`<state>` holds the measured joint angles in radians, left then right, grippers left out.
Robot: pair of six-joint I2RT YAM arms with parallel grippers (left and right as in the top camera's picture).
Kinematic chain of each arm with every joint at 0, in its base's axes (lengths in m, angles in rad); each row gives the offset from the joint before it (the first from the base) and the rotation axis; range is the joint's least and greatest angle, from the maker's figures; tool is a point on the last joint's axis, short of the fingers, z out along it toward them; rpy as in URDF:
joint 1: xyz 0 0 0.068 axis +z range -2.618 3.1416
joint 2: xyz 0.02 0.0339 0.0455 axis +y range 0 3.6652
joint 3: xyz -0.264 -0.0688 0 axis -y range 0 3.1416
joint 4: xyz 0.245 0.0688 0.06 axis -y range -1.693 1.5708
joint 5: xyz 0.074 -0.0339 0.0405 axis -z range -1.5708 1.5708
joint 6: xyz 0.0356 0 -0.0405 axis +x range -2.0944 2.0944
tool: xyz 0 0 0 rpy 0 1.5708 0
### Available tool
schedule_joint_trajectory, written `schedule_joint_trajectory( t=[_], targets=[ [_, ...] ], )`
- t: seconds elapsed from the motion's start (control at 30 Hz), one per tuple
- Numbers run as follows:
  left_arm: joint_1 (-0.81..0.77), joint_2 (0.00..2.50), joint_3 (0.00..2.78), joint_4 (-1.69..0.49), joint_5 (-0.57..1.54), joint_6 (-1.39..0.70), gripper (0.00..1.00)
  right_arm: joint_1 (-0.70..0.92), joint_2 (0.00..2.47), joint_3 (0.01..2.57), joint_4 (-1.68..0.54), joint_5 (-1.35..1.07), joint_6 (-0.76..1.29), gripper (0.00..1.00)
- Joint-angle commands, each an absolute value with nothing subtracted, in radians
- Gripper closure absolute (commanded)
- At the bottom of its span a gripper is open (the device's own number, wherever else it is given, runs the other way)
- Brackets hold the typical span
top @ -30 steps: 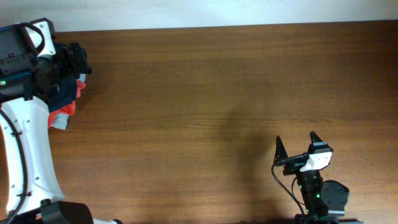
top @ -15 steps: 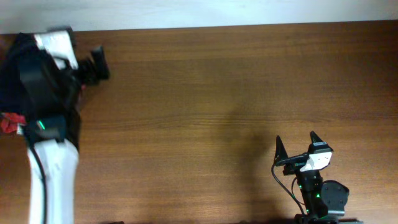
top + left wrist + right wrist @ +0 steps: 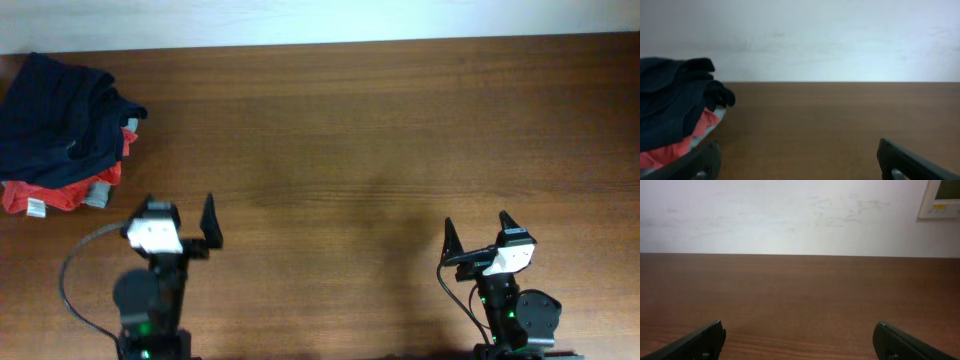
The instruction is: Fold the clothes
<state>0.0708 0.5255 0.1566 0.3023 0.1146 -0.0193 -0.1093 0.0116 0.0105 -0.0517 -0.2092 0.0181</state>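
Overhead: the dark navy-blue soft fabric garment lies bunched at the far left corner of the brown wooden bench, atop a red garment and a scrap of light grey cloth; it is too crumpled to show a clear long axis. From the left pincer it lies at about 10 o'clock, near but apart. From the right pincer it lies nearer 9 o'clock and well apart, so the left arm looks the better placed to fetch it. Both arms sit tucked low at the near edge, pointing to 12 o'clock; both pincers are spread wide and hold nothing.

Left wrist: the navy garment fills the frame's 9 o'clock side, with the red garment under it; the left pincer gapes wide over bare bench, aimed past the heap's right side, so a swing leftward seems called for.

Right wrist: the right pincer stands wide and empty over bare bench, facing a pale wall; no clothing shows here.
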Motion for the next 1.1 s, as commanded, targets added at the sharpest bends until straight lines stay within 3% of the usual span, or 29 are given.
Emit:
schedule_joint_trajectory(
  t=[0.0,0.83,1.07],
  targets=[
    [0.056,0.372,0.069,0.310,0.073,-0.007,0.01,-0.105,0.003,0.006,-0.056,-0.205,0.020,0.01],
    [0.055,0.011,0.010,-0.079,0.054,0.062,0.01,-0.105,0.003,0.006,-0.056,-0.205,0.020,0.01],
    [0.055,0.005,0.009,-0.083,0.030,0.062,0.01,-0.105,0.003,0.006,-0.056,-0.205,0.020,0.01]
  ],
)
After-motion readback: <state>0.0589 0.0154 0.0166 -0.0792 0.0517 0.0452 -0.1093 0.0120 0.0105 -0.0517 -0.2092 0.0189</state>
